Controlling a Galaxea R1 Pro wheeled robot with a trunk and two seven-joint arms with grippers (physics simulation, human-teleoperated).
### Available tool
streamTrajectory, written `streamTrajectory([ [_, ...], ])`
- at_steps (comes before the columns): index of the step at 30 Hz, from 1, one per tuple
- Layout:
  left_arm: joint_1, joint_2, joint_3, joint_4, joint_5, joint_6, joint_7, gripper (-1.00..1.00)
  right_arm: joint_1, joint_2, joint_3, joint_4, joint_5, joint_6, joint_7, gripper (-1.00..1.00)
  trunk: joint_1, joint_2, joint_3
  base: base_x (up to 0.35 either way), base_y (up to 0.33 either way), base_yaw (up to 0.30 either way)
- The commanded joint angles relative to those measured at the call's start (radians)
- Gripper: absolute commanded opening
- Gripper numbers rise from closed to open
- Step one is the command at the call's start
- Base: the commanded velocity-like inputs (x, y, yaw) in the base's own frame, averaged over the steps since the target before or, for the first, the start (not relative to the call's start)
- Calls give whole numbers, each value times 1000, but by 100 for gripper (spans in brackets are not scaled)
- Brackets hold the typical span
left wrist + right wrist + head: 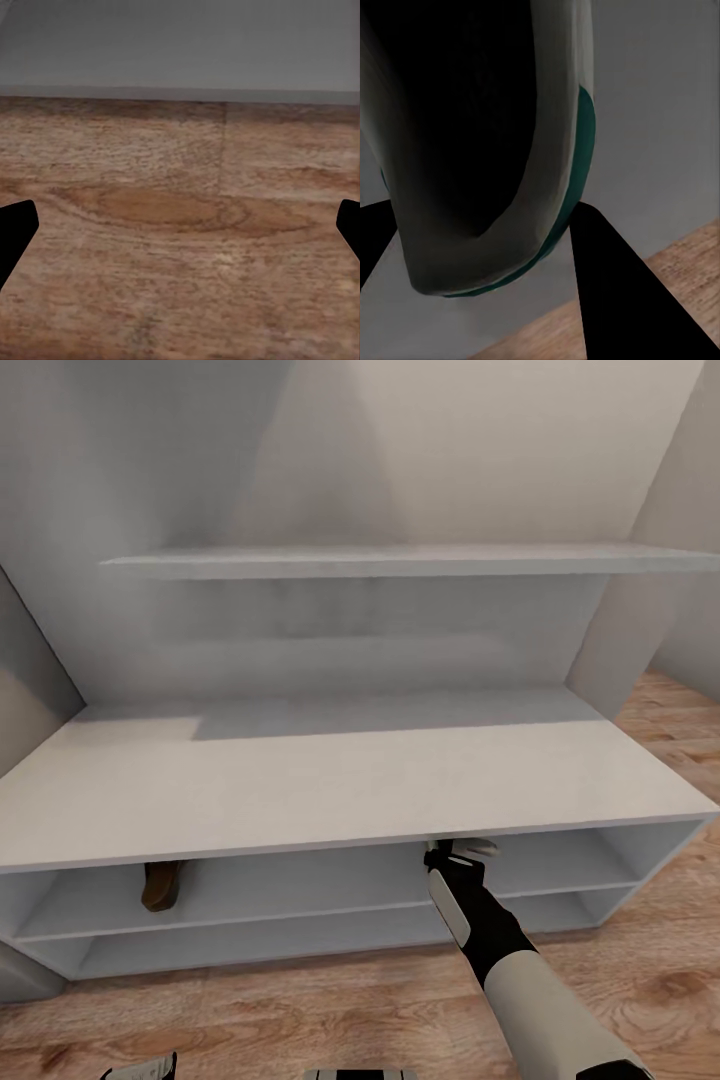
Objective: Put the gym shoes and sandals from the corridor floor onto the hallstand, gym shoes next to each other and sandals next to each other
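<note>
At the front edge of the hallstand's upper shelf, a gym shoe (468,850) was held by the right gripper (447,857), pinched at its collar rim, cream wall with green stripe passing between the dark fingers (615,292) in the right wrist view. The grip at the collar appeared chosen so the shoe could be slid under the flat top and set down on the shelf rather than on the floor. The head view showed only a sliver of the shoe beneath the overhanging top; the wrist view showed its dark opening and green trim close up. Further along the same shelf, well apart toward the robot's left, one brown sandal (162,885) lay already stowed. The hallstand (330,785) stood against the wall below a thin floating wall shelf (400,560). The left gripper (180,240) hung spread wide and empty over the wood-plank corridor floor (172,210), fingertips at the picture's edges.
</note>
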Motion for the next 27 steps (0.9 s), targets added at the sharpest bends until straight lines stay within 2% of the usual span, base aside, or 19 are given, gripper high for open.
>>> streamTrajectory([
  [1,0,0,3,1,-1,-3,-1,100,0,-1,3,1,-22,2,-8,-100,0,0,-1,6,0,0],
  [10,0,0,3,1,-1,-3,-1,100,0,-2,2,1,-23,2,-8,-100,0,0,-1,1,0,0],
  [11,0,0,3,1,-1,-3,-1,100,0,-2,2,1,-23,2,-8,100,0,0,-1,0,0,0],
  [17,0,0,2,1,-1,-5,-1,100,0,-2,3,1,-23,2,-8,100,0,0,-1,-63,0,0],
  [27,0,0,1,1,-3,-5,-1,100,0,-2,3,2,-23,2,-8,100,0,0,-1,-311,-19,0],
])
